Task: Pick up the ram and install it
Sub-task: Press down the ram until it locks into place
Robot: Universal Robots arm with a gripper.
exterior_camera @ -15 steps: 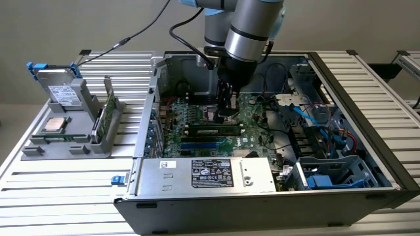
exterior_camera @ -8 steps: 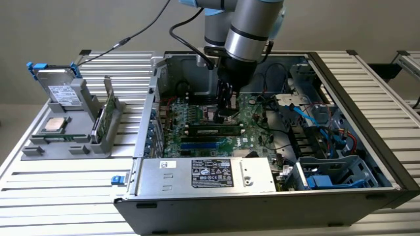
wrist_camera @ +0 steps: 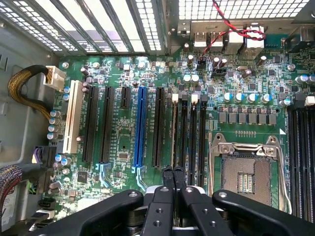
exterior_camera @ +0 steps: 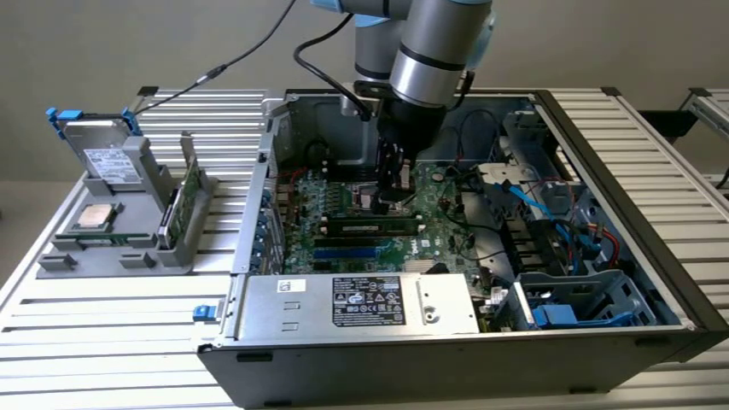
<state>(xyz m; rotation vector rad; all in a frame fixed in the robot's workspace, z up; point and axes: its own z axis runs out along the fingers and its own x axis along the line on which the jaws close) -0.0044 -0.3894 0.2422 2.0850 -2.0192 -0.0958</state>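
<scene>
One open computer case (exterior_camera: 456, 342) sits on your bench (exterior_camera: 114, 299); inside it, above the motherboard (wrist_camera: 123, 98), your gripper (wrist_camera: 172, 172) has its fingers pressed together, holding nothing. You'll find the ram (exterior_camera: 370, 227) already seated just beside it.

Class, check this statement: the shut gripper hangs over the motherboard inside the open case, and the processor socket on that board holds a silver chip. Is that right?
Not quite. The processor socket holds no chip: the wrist view shows bare contacts inside its metal frame. The rest stands: the shut gripper hangs over the motherboard inside the open case.
</scene>
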